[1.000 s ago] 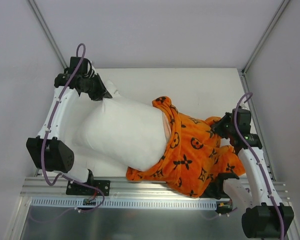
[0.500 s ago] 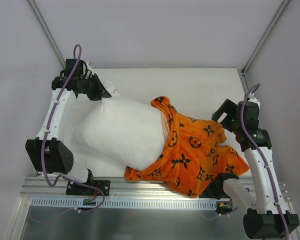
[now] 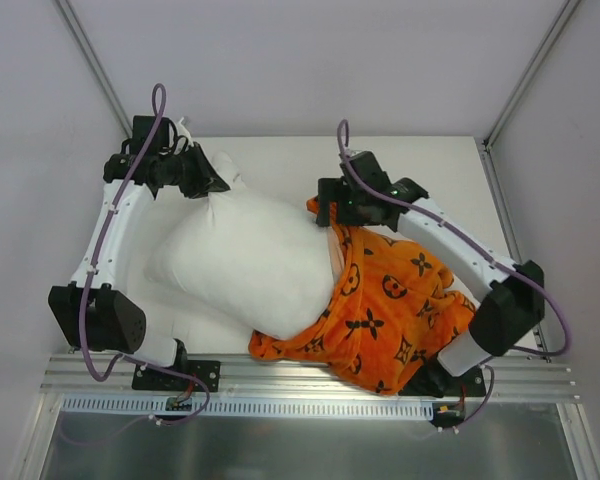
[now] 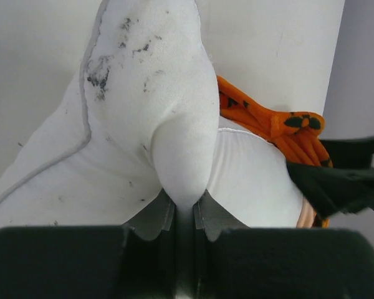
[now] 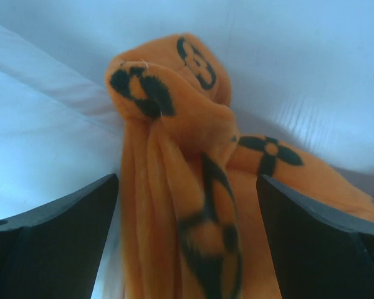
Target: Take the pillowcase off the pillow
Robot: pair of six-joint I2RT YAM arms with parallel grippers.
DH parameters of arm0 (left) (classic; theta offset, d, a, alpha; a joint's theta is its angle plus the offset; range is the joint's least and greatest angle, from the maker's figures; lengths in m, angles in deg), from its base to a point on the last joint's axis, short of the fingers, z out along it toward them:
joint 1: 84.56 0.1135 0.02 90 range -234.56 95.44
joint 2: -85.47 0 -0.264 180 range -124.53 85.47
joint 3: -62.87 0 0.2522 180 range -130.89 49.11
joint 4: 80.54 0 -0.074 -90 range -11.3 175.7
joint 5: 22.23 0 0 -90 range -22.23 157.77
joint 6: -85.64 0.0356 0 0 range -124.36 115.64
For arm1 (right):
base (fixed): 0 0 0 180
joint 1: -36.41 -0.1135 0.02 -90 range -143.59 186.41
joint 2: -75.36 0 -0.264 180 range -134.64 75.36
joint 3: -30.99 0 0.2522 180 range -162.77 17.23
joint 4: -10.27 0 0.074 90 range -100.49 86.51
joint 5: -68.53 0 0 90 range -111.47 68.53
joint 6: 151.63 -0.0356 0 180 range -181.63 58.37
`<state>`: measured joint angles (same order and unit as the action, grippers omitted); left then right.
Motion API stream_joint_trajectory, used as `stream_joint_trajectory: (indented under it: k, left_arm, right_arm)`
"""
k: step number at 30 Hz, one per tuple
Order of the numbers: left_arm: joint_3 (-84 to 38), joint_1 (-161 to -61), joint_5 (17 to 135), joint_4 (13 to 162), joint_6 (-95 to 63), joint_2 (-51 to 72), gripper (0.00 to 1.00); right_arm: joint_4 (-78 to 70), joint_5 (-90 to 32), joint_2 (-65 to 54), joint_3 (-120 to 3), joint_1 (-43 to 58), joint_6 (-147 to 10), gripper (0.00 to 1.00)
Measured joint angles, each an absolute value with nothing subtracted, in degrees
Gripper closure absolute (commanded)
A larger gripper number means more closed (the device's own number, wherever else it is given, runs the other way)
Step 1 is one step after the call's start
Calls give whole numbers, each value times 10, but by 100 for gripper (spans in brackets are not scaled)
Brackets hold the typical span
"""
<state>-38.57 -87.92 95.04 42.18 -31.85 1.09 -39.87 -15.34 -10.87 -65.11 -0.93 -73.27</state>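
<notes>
The plump white pillow (image 3: 240, 260) lies on the left of the table, its right end still inside the orange pillowcase (image 3: 390, 310) with black motifs. My left gripper (image 3: 215, 185) is shut on the pillow's far left corner; in the left wrist view the white fabric (image 4: 149, 93) is pinched between the jaws of that gripper (image 4: 184, 208). My right gripper (image 3: 325, 210) hangs open over the bunched far edge of the pillowcase, where it meets the pillow. In the right wrist view the orange folds (image 5: 174, 124) stand between the spread fingers of the gripper (image 5: 187, 212), which do not touch them.
The white tabletop (image 3: 400, 165) extends behind the pillow and pillowcase. A metal rail (image 3: 310, 385) runs along the near edge, and grey walls close in on both sides. The pillowcase's near edge hangs over the rail.
My right arm has let go, opened, and swung from the pillowcase's right side across to its far bunched edge beside the pillow. The left gripper still holds the pillow corner.
</notes>
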Motion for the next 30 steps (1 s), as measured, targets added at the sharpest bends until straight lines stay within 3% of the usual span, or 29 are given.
stream_joint_trajectory:
  k: [1,5,6,11,20,30]
  left_arm:
    - [-386,-880,953,422,-318,13,100]
    - [-386,-881,961,421,-315,26,100]
    - [-386,-883,961,421,-313,28,100]
    - [-386,-873,974,419,-311,50,100]
    - [-381,-807,1039,412,-310,109,100]
    - [-444,-741,1079,371,-340,116,100]
  right_arm:
    - [-401,-161,-136,-655,-12,-733,8]
    - [-390,-179,-197,-664,-15,-739,85]
    - [-389,-176,-198,-663,-14,-739,99]
    - [-383,-169,-128,-603,31,-750,99]
    - [-402,-185,192,-397,291,-760,99]
    - [-445,-197,221,-442,337,-761,99]
